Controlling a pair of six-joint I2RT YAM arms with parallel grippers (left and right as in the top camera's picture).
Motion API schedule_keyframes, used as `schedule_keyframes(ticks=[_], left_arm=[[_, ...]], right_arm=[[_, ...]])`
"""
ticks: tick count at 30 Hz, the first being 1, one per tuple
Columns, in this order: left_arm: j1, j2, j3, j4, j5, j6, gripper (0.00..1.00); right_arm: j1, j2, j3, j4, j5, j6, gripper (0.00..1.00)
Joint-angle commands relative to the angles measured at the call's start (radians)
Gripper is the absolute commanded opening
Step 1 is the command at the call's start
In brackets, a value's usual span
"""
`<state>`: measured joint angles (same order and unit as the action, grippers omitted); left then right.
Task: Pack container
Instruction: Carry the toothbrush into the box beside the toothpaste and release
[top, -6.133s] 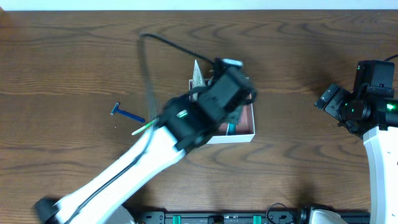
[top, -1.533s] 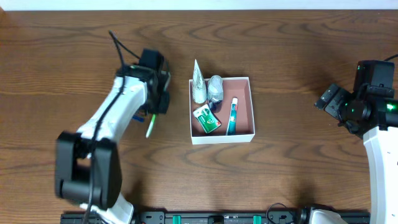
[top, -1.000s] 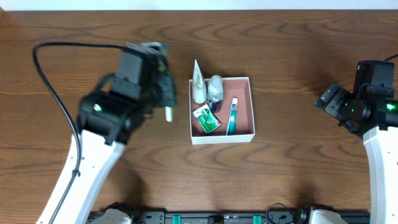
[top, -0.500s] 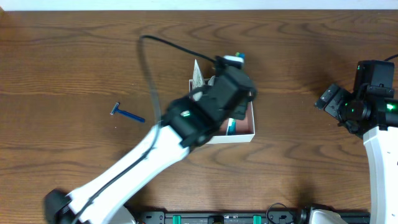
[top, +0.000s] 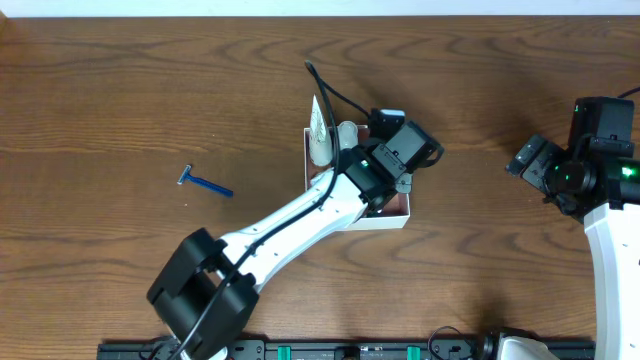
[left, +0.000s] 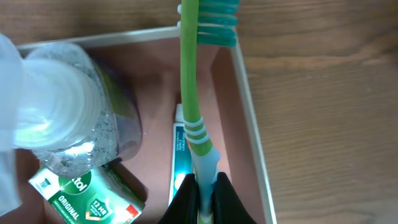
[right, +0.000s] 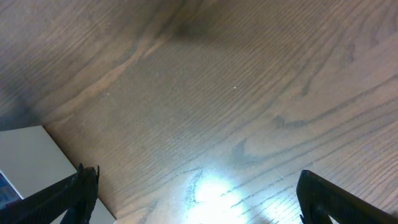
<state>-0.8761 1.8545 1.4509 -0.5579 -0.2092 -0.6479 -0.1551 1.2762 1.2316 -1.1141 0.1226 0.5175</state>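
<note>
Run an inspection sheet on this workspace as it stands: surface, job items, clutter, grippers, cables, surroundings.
Surface: wood-grain table, glare patch in the right wrist view.
Job's things: container holds a clear bottle, green packet and toothpaste tube; white tube leans at its corner; toothbrush held over it.
Clutter: blue razor on the table, left of the container.
Grippers: left gripper shut on the toothbrush; right gripper open over bare wood.
Cables: black cable arcs beside the left arm.
Surroundings: black rail along the near edge.
</note>
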Motion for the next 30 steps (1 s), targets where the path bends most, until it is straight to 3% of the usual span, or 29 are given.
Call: schedule_keyframes(ticks=[1,14,21,30], left_arm=[[0.002,0.035,0.006,-0.001,-0.031,-0.089,0.06],[0.002,0.093,-0.007,-0.012,-0.020,-0.132,0.06],[0.002,0.093,-0.007,-0.012,-0.020,-0.132,0.25],[0.009,0.089,-0.004,0.007,-0.020,-0.131,0.27]], right_arm=[[-0.008,0.003,0.010,-0.002,0.000,-0.010,0.99],[-0.008,0.003,0.010,-0.001,0.000,-0.010,0.99],[-0.008,0.003,0.010,-0.001,0.000,-0.010,0.99],[-0.008,0.003,0.010,-0.001,0.000,-0.010,0.99]])
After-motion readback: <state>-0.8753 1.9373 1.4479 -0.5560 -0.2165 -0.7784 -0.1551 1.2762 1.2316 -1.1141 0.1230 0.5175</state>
